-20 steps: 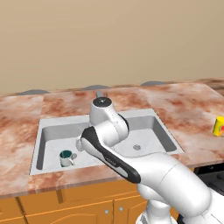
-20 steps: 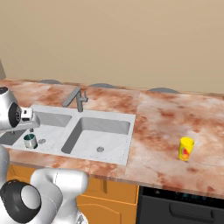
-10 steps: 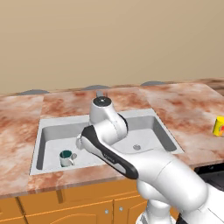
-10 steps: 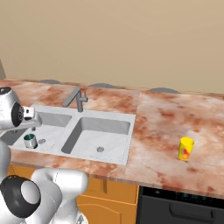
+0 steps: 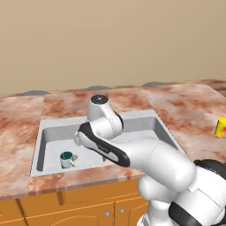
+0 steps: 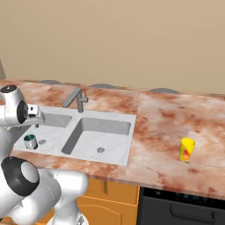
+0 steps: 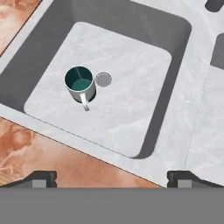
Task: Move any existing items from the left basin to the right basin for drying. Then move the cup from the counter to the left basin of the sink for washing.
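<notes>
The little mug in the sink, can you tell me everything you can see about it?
The mug is small and silvery-white outside, dark teal inside, and looks empty. It stands upright on the floor of the left basin, right beside the round drain. A small handle sticks out from its side, pointing away from the basin's back wall toward the counter's front edge. Only the basin floor touches it; the open gripper hangs above, apart from it.

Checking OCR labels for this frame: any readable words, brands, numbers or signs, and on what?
No readable text anywhere.
yellow cup: a red mark on its side, too small and blurred to tell whether it is lettering or a picture.
mug in the left basin: plain, no label.
sink, faucet and counter: no markings.
</notes>
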Robot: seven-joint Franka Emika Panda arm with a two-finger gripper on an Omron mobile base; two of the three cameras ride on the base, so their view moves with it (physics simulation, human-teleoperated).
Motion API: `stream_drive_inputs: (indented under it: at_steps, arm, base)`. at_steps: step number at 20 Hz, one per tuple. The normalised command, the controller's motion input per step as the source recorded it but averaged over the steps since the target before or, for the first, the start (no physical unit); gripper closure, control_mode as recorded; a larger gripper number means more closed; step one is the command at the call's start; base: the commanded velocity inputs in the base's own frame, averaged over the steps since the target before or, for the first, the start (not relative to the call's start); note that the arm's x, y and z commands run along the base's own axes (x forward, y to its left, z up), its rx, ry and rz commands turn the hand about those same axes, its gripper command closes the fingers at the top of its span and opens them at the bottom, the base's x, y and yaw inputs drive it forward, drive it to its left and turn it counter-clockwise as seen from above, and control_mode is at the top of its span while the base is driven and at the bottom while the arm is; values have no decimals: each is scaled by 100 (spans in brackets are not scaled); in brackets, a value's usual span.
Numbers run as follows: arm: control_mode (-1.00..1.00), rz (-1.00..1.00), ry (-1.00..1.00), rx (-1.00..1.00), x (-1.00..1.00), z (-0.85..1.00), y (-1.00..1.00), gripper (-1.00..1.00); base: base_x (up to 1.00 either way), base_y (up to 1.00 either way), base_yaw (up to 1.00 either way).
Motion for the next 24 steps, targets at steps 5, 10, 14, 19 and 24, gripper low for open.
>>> stream_drive_inputs:
  at_steps: [5, 10, 14, 19, 24]
  arm:
    - [-100, 0, 8, 0, 25, -25, 34, -100]
    - [-100, 0, 5, 0, 21, -16, 23, -100]
    - [-100, 0, 0, 0, 23, -6, 3, -100]
    - [-100, 0, 1, 0, 16, -14, 11, -100]
    - [-100, 0, 9, -4, 17, -21, 29, -100]
  base:
    - [0, 0, 0]
    - [0, 0, 0]
    - [0, 0, 0]
    - [0, 0, 0]
    - [0, 0, 0]
